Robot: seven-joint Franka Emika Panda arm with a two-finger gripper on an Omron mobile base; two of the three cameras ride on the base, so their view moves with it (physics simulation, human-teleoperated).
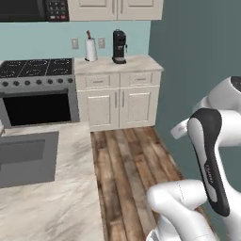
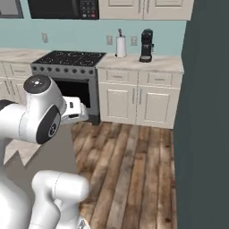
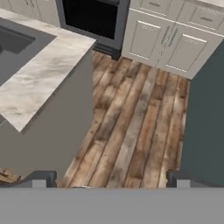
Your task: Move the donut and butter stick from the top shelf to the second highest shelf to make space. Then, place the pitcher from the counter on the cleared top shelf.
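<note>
Coffee maker [image 1: 119, 46] beside paper towel roll [image 1: 90, 49].

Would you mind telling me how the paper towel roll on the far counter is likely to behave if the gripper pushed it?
The paper towel roll stands upright, tall and narrow, on a holder beside the coffee maker, so a high push would probably tip it. It looks like soft paper, so likely light and yielding. Once tipped, its round shape might let it roll.

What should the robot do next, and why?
Probably drive the base and turn left, away from the dark teal wall. The gripper is open, holds nothing and points at bare wooden floor beside the counter. No donut, butter stick, pitcher or shelf is in sight, so there is nothing to reach for yet.
</note>
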